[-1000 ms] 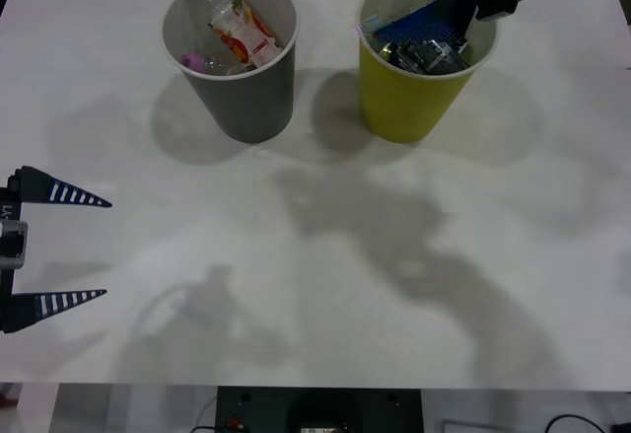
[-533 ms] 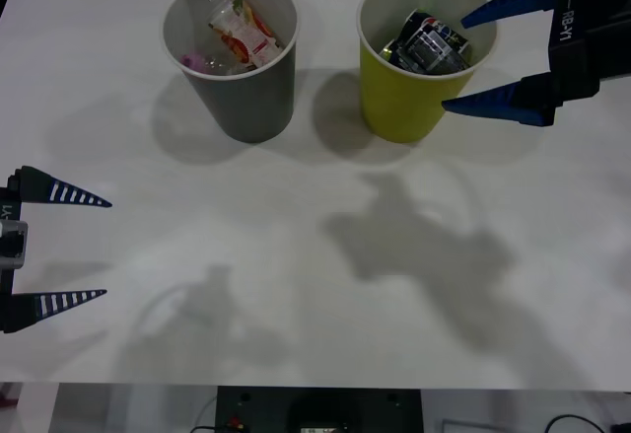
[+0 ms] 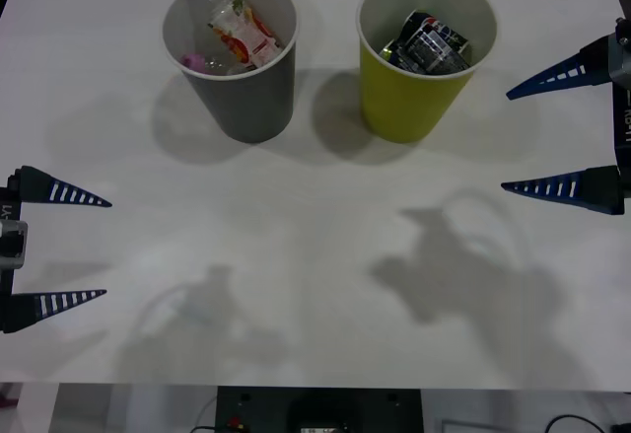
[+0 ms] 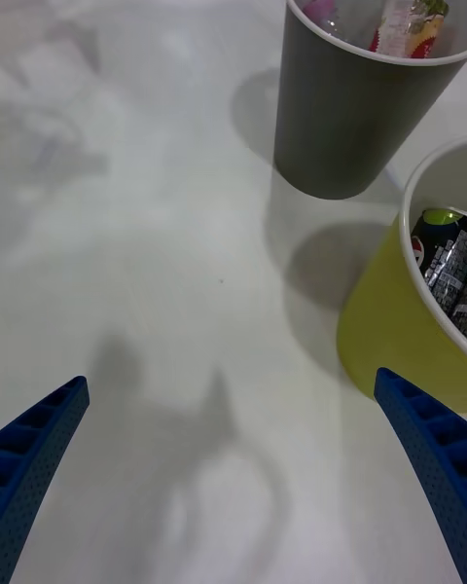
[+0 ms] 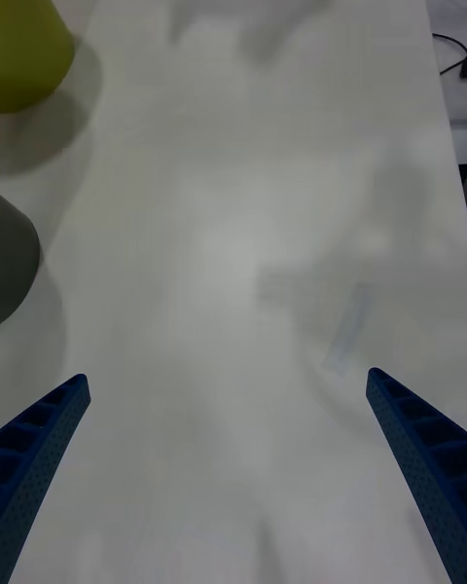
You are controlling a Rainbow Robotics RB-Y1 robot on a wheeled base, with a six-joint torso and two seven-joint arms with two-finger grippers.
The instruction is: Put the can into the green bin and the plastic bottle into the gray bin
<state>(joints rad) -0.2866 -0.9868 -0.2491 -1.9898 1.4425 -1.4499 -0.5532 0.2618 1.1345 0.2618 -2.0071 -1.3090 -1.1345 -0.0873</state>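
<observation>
Withdrawn from the green bin [image 3: 424,83], the right tool [image 3: 508,140] hangs released; can [image 3: 431,46] inside, counter [image 3: 315,255] unobstructed.

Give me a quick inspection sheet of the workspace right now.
Surface: white table, arm shadows on it.
Job's things: can lies inside the green bin; plastic bottle leans inside the gray bin, red cap above the rim. Both bins upright, apart.
Clutter: pink-capped item in the gray bin.
Grippers: right tool open, empty, beside the green bin; left tool open, empty, at the table's left edge.
Cables: dark cable below the near table edge.
Surroundings: dark device below the near table edge.
</observation>
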